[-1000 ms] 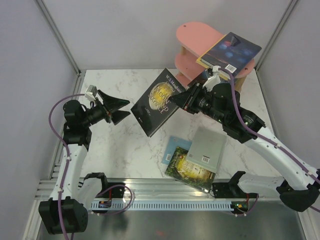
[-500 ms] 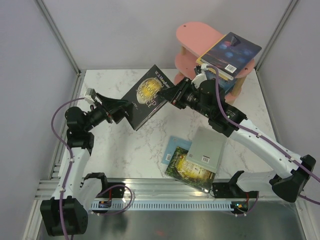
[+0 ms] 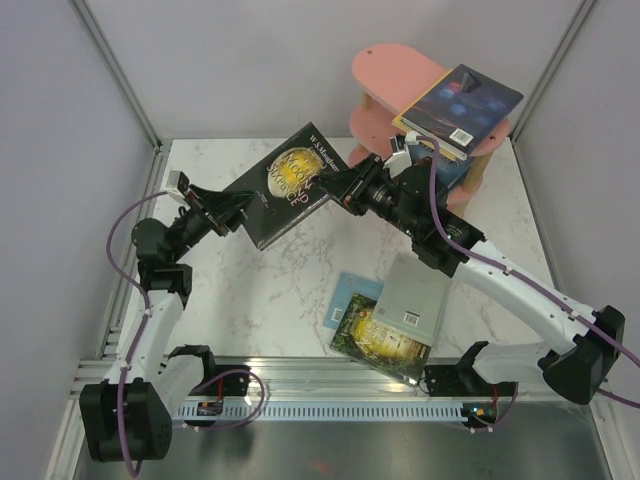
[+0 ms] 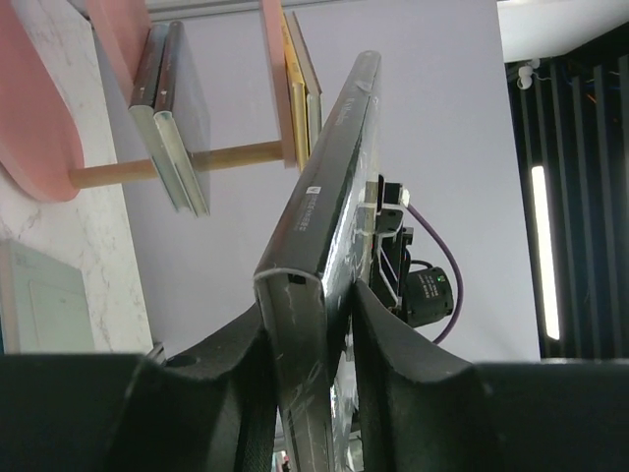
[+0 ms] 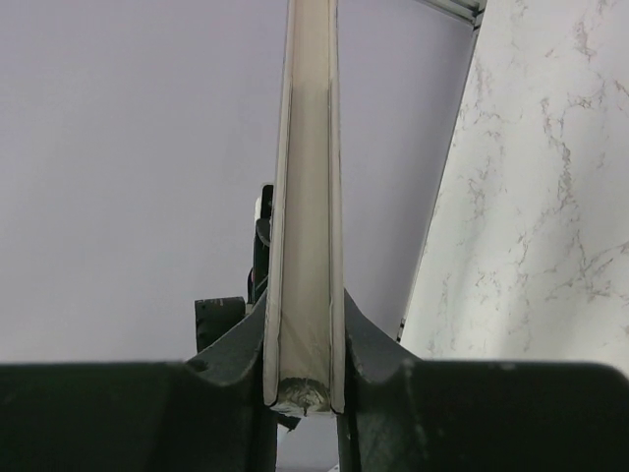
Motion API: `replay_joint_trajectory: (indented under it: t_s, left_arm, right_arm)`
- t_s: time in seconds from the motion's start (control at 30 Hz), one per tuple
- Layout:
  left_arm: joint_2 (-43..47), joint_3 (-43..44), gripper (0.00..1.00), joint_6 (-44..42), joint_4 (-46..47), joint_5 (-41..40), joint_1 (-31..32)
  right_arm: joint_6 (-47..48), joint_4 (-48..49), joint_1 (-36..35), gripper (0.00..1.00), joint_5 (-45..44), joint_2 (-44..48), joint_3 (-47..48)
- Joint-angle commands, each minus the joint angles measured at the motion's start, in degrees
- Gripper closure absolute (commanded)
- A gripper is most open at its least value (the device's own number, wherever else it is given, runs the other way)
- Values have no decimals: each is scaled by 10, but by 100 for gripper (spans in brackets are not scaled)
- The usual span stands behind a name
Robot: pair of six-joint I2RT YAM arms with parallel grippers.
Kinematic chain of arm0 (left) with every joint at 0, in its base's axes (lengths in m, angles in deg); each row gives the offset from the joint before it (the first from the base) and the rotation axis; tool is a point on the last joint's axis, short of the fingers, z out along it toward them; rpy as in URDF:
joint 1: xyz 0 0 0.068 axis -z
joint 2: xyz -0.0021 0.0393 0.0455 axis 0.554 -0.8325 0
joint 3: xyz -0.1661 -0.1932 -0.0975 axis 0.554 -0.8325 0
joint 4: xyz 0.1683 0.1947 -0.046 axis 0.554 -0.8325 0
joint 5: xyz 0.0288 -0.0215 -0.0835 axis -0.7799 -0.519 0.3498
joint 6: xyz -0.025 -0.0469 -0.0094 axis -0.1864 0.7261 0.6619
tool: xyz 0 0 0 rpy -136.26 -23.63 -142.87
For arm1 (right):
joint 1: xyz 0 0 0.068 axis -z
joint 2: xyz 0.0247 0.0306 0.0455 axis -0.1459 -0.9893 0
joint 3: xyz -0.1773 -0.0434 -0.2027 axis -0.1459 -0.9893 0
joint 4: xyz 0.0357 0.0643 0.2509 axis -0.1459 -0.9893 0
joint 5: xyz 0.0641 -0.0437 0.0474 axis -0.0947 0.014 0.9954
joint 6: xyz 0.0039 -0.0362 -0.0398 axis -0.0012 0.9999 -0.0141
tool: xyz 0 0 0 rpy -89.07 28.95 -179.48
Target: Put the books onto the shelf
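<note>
Left gripper: jaws pressed against both covers of a black hardcover with a gold title, at its left end.
Right gripper: jaws clamped on the opposite edge.
Book: in mid-air over the white marble table, near the pink three-tier shelf with wooden posts.

On the cover of the black book, left of the shelf, a pale author line is read as "W. S Maugham". The gold title below it is made out only in part: "Moon" and "Sixpence". White barcode labels are seen on the dark blue book on top of the shelf and on the grey book lying on the desk in front of the shelf. Their digits cannot be read.
</note>
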Motion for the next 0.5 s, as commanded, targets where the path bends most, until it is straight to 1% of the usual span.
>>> replay_joint_trajectory:
  t_s: [0.0,0.03,0.07,0.1,0.17,0.2,0.23,0.37,0.47]
  left_arm:
    - [-6,10,98,10,56,5,6]
    - [-7,15,98,4,48,3,5]
    - [-9,25,98,-5,38,2,5]
    - [-10,32,98,-26,14,1,4]
    - [-19,54,98,-44,-8,1,3]
    - [-22,60,98,-52,-16,-1,3]
    - [-30,64,98,-53,-16,-3,2]
    - [-47,85,98,-55,-16,-14,-7]
    - [-62,96,98,-55,-23,-24,-14]
  right_arm:
    - [8,60,-4,90,13,-2,35]
    - [19,43,-4,75,13,-3,46]
    - [29,24,-5,45,11,-4,59]
    - [56,-15,-5,35,10,-4,83]
    - [78,-63,-4,17,-5,0,102]
    - [93,-93,-2,11,-9,4,110]
    - [100,-105,-1,2,-15,14,111]
    - [122,-160,6,2,-35,41,114]
    - [156,-224,6,2,-44,54,140]
